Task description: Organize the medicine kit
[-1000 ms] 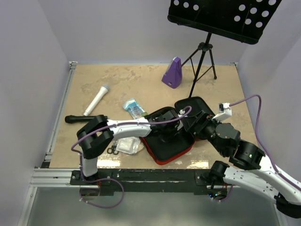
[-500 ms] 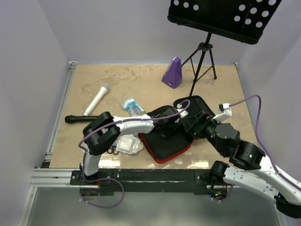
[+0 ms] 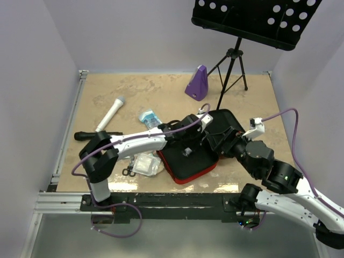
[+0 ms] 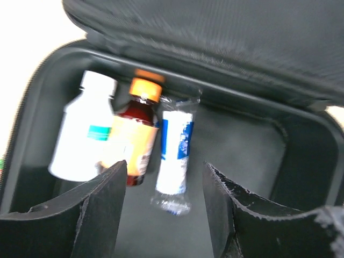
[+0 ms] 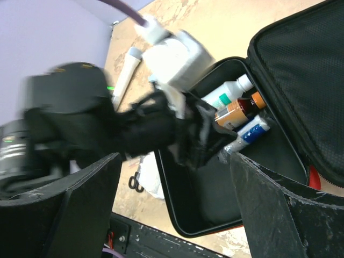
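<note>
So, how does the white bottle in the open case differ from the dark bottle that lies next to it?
The white bottle has a white cap and a teal label; the dark bottle has an orange cap and an orange label. The white bottle looks wider than the dark bottle. The white bottle lies nearest the kit's wall, the dark bottle between it and a blue-and-white packet. Both lie in the medicine kit, caps pointing the same way.

2 btls, 1 pkt (tube?), 1 kit
</note>
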